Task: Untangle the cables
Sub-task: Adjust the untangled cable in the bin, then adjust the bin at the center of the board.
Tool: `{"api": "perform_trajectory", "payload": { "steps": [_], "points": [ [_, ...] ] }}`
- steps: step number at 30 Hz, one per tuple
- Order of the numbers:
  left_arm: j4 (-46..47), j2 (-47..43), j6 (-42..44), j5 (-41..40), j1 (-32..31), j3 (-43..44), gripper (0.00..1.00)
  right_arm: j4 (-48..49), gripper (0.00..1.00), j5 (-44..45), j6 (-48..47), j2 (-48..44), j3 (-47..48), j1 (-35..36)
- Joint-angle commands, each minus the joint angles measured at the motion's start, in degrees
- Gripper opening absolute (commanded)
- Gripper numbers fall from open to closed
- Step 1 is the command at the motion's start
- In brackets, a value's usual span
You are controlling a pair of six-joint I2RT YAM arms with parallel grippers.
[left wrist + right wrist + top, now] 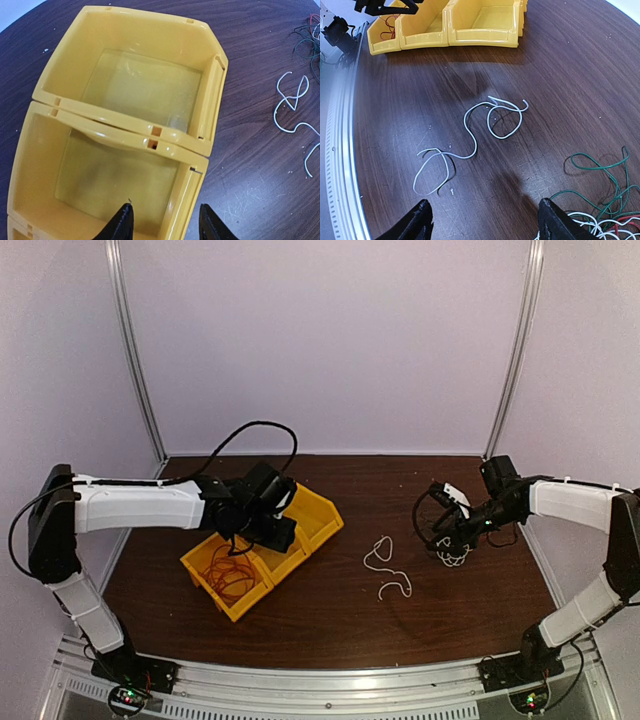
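At the near edge of the dark wooden table a metal rail is seen, with both arm bases fixed on it. A row of three yellow bins is set slantwise on the left half of the table. In the nearest bin a bundle of thin red cable is coiled, lying wholly inside the walls.

Near the middle of the table, well apart from the bins, a single white cable is laid out loose in open curves, with a small loop at each end. It is touched by neither arm.

To the right of it a tangle of cables is found, made of green, white and red strands crossed over one another. The right gripper is held low just beside this tangle, on the side toward the white cable. Its fingers are spread wide and only bare table is seen between them.

Farther on the left, the left gripper is held above the middle bin. Its fingers are parted and nothing is pinched; the bin's yellow wall is seen below the gap. The middle and far bins are seen from this wrist with nothing lying in them
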Motion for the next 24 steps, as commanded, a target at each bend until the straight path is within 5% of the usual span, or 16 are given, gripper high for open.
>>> {"api": "perform_trajectory", "payload": {
  "steps": [1, 24],
  "points": [
    [4.4, 4.3, -0.6, 1.6, 0.3, 4.0, 0.46, -0.7, 0.72, -0.1, -0.8, 0.0, 1.3, -0.3],
    [6.8, 10.6, 13.5, 8.3, 0.3, -0.4, 0.45, -1.0, 0.72, -0.9, -0.8, 1.7, 1.7, -0.4]
  ]
}}
